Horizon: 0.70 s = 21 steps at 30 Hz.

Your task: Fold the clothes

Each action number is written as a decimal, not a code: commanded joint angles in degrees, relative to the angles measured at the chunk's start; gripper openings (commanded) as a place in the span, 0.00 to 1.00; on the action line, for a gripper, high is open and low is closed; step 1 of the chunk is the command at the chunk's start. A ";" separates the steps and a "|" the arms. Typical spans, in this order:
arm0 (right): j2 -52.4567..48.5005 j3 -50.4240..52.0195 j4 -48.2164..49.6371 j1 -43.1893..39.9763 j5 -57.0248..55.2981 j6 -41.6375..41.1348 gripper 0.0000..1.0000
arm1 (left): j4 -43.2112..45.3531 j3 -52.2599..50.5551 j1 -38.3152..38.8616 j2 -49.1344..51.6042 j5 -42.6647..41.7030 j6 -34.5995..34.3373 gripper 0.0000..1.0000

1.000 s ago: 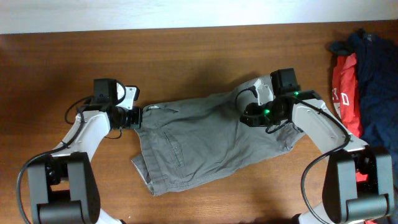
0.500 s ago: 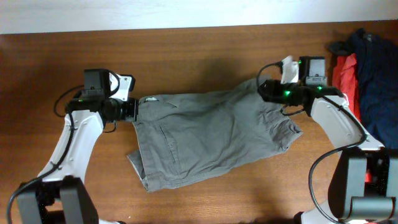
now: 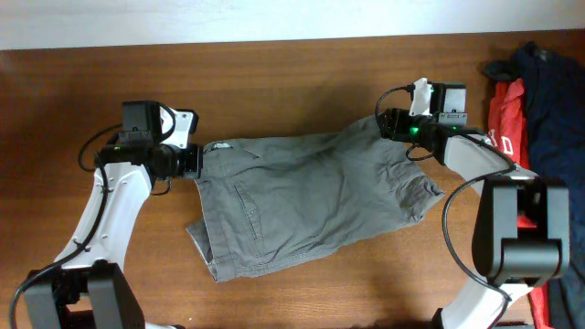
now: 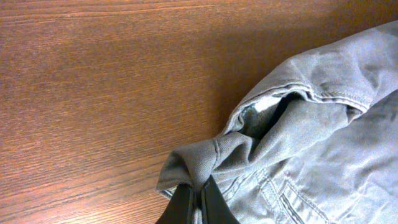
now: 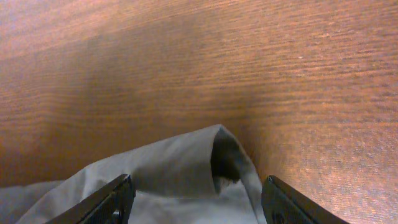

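The clothes, a pair of grey-olive shorts (image 3: 311, 201), lie spread across the middle of the wooden table. My left gripper (image 3: 199, 160) is at their upper left corner. In the left wrist view it (image 4: 200, 190) is shut on a bunched fold of the waistband (image 4: 217, 155), with the pale lining showing in the opening beside it. My right gripper (image 3: 388, 123) hovers at the shorts' upper right corner. In the right wrist view its jaws (image 5: 199, 193) stand wide apart, and the leg's corner (image 5: 180, 165) lies loose on the table between them.
A red garment with white letters (image 3: 505, 137) and navy-blue garments (image 3: 548, 91) are piled at the table's right edge, close behind my right arm. The table's far edge meets a white strip (image 3: 274, 18) at the back.
My right gripper moved over to the shorts' leg corner and opened wider. My left gripper lifted the waistband.
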<state>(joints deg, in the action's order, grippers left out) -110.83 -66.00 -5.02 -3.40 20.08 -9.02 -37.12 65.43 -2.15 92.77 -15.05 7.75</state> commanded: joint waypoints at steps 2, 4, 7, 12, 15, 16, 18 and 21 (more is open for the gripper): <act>-1.09 -0.87 2.99 0.00 -0.94 -0.26 0.69 | -0.04 0.85 0.00 -1.09 -0.63 0.92 0.00; -0.96 -0.87 3.87 -0.02 1.07 -0.26 0.66 | -0.04 0.85 0.00 -1.09 -0.63 0.92 0.00; -0.96 -0.87 4.76 0.00 3.74 -0.26 0.55 | -0.04 0.85 0.00 -1.09 -0.63 0.92 0.00; -0.96 -0.87 4.72 0.00 6.56 -0.26 0.34 | -0.02 0.85 0.00 -1.09 -0.63 0.92 0.00; -0.96 -0.87 2.54 0.00 6.71 -0.28 0.25 | -0.02 0.85 0.00 -1.09 -0.61 0.92 0.00; -0.98 -0.87 1.95 0.00 6.71 -0.28 0.16 | -0.02 0.85 0.00 -1.09 -0.61 0.92 0.00; -0.85 -0.87 1.09 -0.02 6.75 -0.31 0.04 | 0.02 0.85 0.00 -1.09 -0.63 0.90 0.00; 1.05 -0.90 -0.17 -0.26 6.95 -0.28 0.04 | -0.15 1.55 0.00 -1.44 -0.50 0.02 0.00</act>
<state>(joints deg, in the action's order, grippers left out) -111.61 -66.06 -4.54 -3.40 25.85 -9.21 -37.15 65.43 -2.15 92.77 -15.03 7.73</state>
